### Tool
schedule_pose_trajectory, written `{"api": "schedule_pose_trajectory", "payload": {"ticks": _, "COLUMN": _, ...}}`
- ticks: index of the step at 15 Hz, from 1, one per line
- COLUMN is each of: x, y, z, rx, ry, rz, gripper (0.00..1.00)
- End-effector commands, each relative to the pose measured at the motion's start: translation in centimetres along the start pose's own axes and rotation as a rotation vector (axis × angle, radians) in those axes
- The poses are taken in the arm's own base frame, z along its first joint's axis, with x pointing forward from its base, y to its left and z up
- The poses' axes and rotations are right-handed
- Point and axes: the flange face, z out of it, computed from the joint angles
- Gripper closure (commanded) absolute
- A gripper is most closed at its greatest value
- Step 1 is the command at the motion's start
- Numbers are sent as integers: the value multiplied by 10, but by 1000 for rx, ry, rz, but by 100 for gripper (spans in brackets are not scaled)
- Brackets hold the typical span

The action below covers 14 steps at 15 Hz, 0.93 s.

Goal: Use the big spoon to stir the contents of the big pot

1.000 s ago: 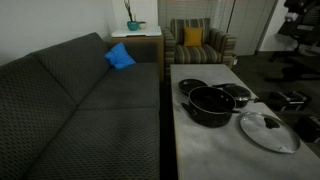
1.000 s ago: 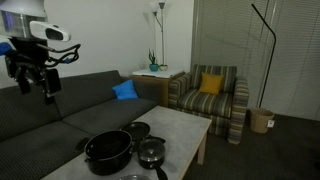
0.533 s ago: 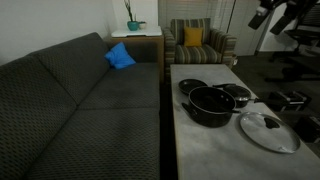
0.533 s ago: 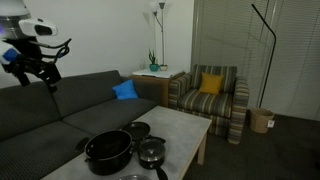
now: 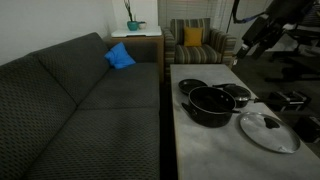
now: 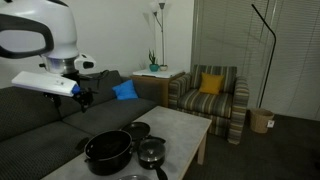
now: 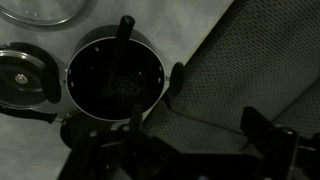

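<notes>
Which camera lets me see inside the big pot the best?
The wrist view: it looks straight down into the big pot, showing its whole round rim and dark inside. Both exterior views catch the big pot small and from the side, so little of its inside shows.

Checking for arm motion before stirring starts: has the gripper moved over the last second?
Yes. In an exterior view the gripper has dropped and swung toward the blue cushion, and is now about level with it.

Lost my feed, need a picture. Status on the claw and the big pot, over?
Claw open, empty, high above the pots. Big pot uncovered, only a spoon touching it. Spoon stands inside it. Glass lid lies apart, beside the pot.
</notes>
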Motion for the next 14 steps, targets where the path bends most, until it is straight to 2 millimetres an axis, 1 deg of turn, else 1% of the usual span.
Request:
{"api": "schedule_pose_trajectory", "payload": {"ticks": 1, "x": 8, "y": 24, "z": 52, "rx": -38, "ry": -107, "rz": -41, "gripper": 0}}
{"api": "schedule_pose_trajectory", "payload": {"ticks": 4, "x": 11, "y": 32, "z": 87, "rx": -123, "ry": -165, "rz": -31, "gripper": 0}}
{"api": "schedule_pose_trajectory", "payload": {"ticks": 5, "x": 11, "y": 35, "z": 100, "rx": -138, "ry": -161, "rz": -11, "gripper": 0}}
{"api": "schedule_pose_trajectory", "payload": {"ticks": 7, "x": 14, "y": 38, "z": 118, "rx": -155, "ry": -145, "rz": 47, "gripper": 0}}
{"api": "schedule_pose_trajectory", "payload": {"ticks": 10, "x": 14, "y": 40, "z": 140, "rx": -161, "ry": -138, "rz": 136, "gripper": 0}}
{"api": "schedule_pose_trajectory", "payload": {"ticks": 14, "x": 1, "y": 51, "z": 166, "rx": -182, "ry": -157, "rz": 214, "gripper": 0}}
